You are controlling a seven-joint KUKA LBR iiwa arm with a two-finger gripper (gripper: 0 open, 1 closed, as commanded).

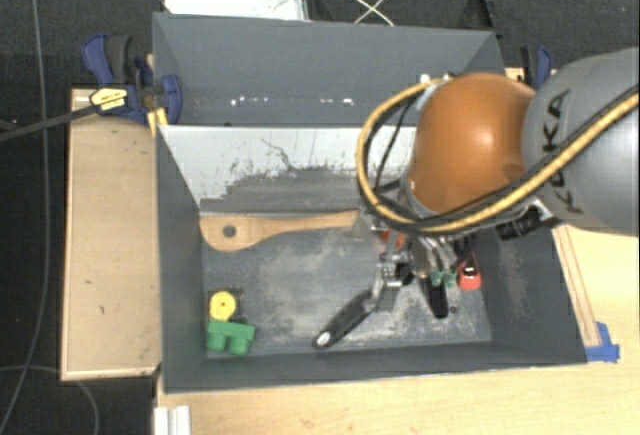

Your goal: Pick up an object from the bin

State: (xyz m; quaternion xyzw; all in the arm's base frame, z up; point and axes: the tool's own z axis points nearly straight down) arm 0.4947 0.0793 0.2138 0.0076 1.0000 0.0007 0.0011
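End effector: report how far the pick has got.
Done: the end effector is down inside the bin, at the upper end of the dark slender tool near the front. In hand: no grip can be confirmed. Left: grasp and lift. The tool, the wooden spoon at the back and the green and yellow toy at front left all lie on the floor.

Spoon (pixel 280 226), tool (pixel 340 325), block (pixel 229 335), disc (pixel 222 304): one each
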